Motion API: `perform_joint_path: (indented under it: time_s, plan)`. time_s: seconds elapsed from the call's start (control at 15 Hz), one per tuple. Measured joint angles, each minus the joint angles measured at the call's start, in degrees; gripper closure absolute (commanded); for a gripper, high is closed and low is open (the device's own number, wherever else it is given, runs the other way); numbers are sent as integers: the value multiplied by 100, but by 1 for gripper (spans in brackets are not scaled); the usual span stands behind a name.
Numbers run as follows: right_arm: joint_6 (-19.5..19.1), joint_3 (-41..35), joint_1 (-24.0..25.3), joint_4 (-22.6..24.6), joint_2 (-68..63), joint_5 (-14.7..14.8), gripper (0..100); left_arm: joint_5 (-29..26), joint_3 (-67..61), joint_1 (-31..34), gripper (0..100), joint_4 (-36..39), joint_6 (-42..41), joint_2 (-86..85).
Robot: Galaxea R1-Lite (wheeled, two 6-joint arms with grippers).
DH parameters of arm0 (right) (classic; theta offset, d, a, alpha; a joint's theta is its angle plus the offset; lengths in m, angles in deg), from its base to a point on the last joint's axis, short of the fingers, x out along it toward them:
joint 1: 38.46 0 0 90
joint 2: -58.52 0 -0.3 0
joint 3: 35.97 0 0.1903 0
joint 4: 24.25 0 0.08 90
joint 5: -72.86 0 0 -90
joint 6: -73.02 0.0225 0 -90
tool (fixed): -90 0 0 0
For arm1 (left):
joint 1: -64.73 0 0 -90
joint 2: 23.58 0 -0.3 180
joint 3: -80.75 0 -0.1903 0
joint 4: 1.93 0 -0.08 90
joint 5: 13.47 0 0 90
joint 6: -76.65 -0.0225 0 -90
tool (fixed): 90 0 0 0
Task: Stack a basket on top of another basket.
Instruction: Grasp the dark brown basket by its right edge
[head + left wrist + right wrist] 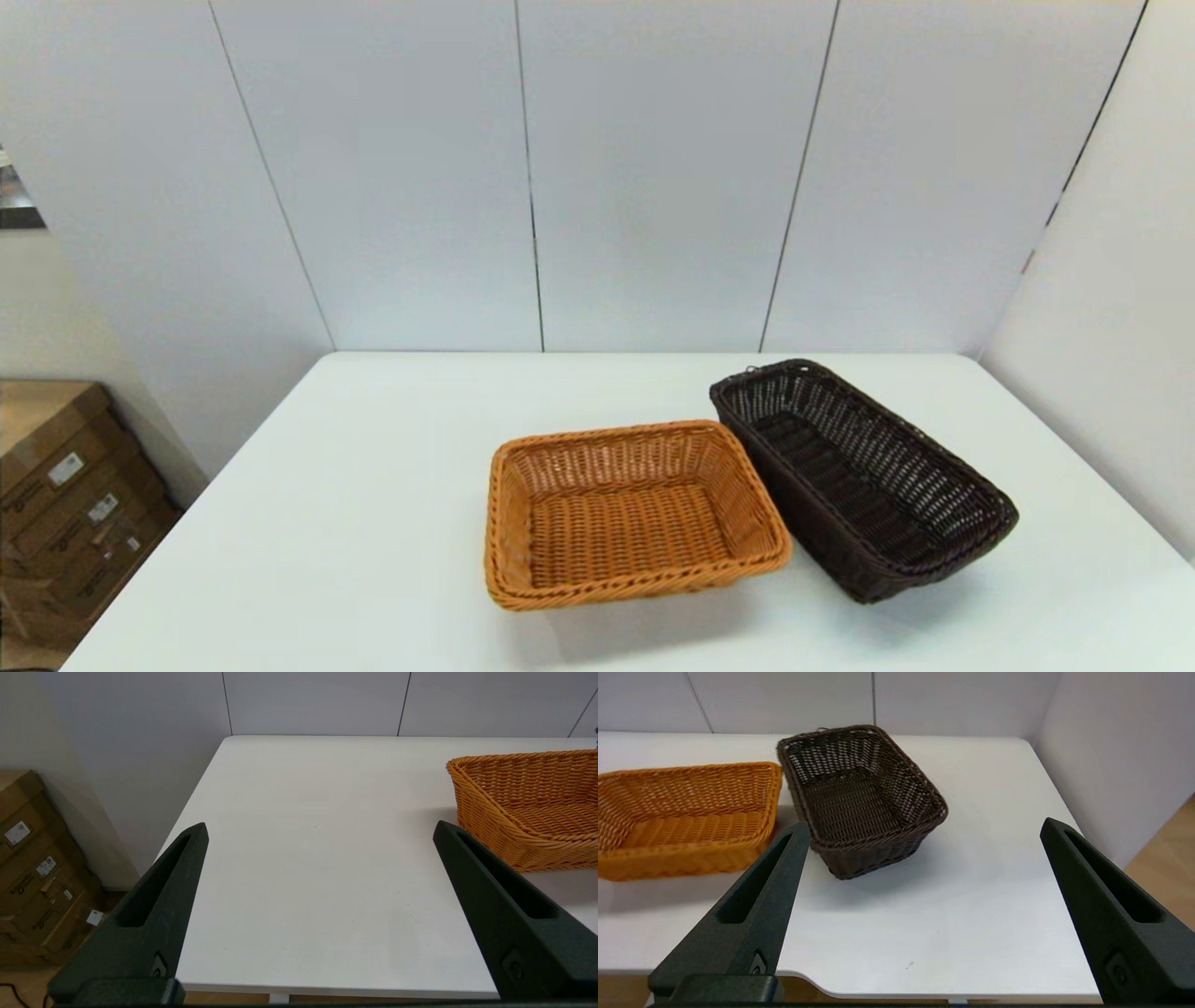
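In the head view, the dark brown basket (pixel 864 476) sits on the white table (pixel 373 523) just right of the orange-tan basket (pixel 630 513), rims touching or nearly so, both upright and empty, so nothing is stacked yet. In the left wrist view, the left tool (pixel 320 833) hangs released over the table's near edge, beside the orange-tan basket and holding nothing. In the right wrist view, the right tool (pixel 924 828) is likewise spread and empty, facing the dark basket, which probably makes it the arm to lift.

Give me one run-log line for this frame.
stage: pre-grasp | dark basket: on table, beside orange basket, unstacked | left gripper: open, near table edge | right gripper: open, short of dark basket
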Motion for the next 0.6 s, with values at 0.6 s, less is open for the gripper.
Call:
perform_joint_path:
  time_s: [0.6]
  plan:
    - [2242, 2516, 85, -2172, -4027, 91, 0, 4, 0, -2, 0, 2, 12, 0]
